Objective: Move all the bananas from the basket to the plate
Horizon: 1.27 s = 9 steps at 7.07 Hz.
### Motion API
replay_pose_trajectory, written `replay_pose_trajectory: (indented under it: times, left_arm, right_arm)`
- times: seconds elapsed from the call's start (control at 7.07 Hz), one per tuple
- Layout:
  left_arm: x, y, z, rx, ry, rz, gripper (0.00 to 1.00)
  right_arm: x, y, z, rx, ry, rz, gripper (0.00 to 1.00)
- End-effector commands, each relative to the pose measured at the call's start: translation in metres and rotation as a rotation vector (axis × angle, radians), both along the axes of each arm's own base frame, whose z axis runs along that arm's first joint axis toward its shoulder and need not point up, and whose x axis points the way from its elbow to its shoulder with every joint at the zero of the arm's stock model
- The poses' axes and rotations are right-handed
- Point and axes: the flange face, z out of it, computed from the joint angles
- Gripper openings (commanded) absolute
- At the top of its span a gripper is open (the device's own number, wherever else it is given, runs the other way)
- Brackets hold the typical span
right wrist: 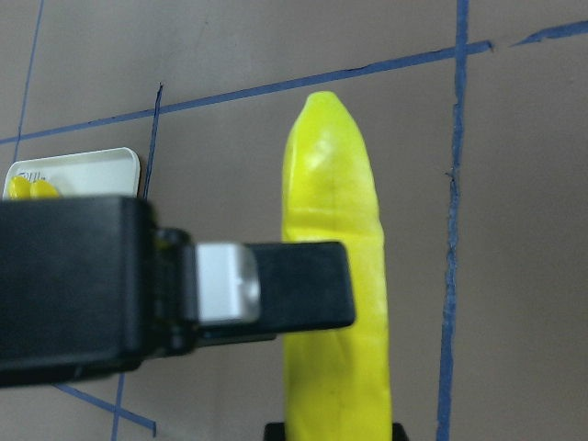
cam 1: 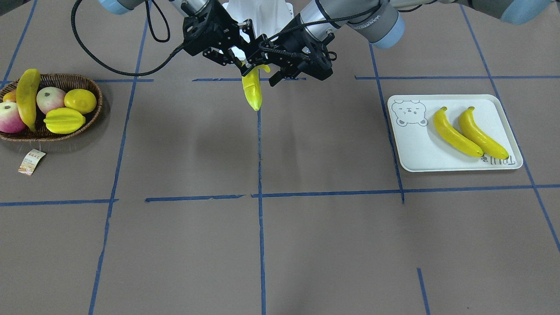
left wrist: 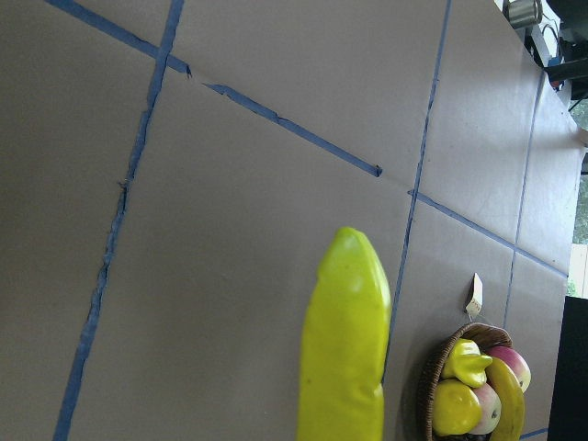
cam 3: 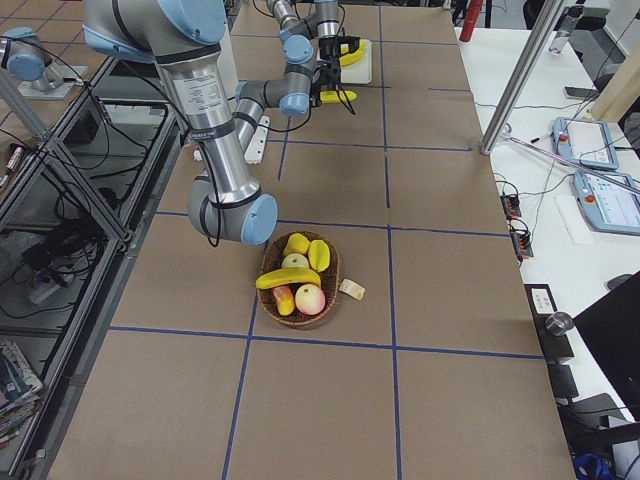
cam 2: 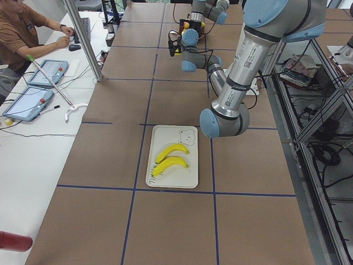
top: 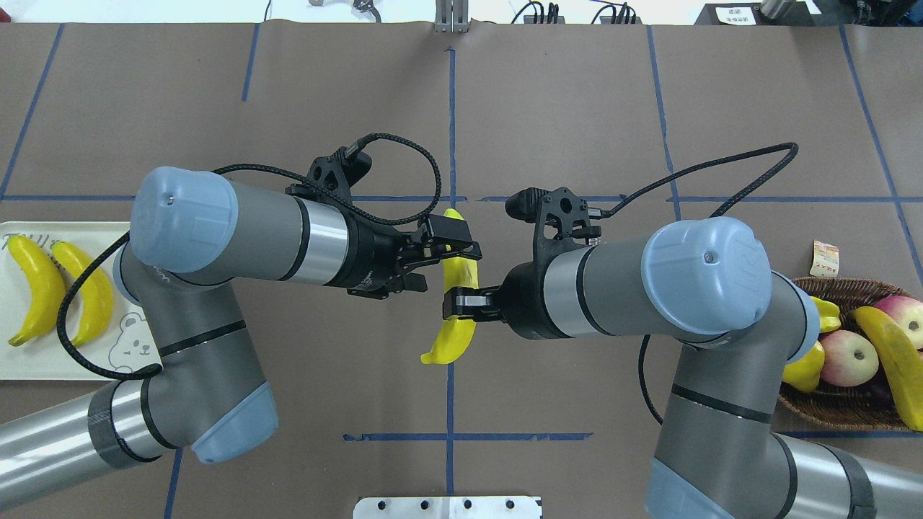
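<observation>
My right end effector [top: 461, 299] was clamped on the banana [top: 453, 339], aloft over mid-worktop; my left end effector [top: 456, 249] straddled its far half, whether pinching I could not tell; I judged the right should release only once the left held firmly, before heading to the plate [top: 14, 360].
</observation>
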Motion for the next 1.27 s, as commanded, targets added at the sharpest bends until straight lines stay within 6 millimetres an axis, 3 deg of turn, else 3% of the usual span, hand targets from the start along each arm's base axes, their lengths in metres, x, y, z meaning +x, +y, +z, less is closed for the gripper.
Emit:
replay_pose_trajectory:
  times: [0.0, 0.14, 0.42, 0.57, 0.71, 1.13]
  left_arm:
    - [0.0069, 0.0001, -0.0011, 0.0, 0.0, 0.006, 0.89]
    - [0.0064, 0.0003, -0.0017, -0.001, 0.002, 0.006, 0.69]
    - [0.0028, -0.0003, -0.0003, -0.003, 0.002, 0.006, 0.12]
    - [0.0023, 0.0001, 0.0001, 0.002, 0.002, 0.007, 0.0]
    - [0.0012, -0.0003, -0.0005, 0.002, 0.003, 0.006, 0.0]
    - [0.0, -0.0028, 0.001, 0.005, 0.0, 0.001, 0.0]
  right_arm:
    - [-0.0024, 0.0036, -0.0026, 0.003, -0.004, -0.006, 0.02]
    - [-0.0024, 0.0036, -0.0017, 0.002, -0.003, -0.006, 0.02]
    - [-0.0024, 0.0036, -0.0017, 0.002, -0.003, -0.006, 0.02]
    - [-0.0024, 0.0036, -0.0026, 0.003, -0.004, -0.006, 0.18]
    - [-0.0012, 0.0048, -0.0033, 0.004, -0.007, -0.006, 0.99]
    - [0.0058, 0.0061, -0.0066, -0.001, -0.02, -0.001, 1.0]
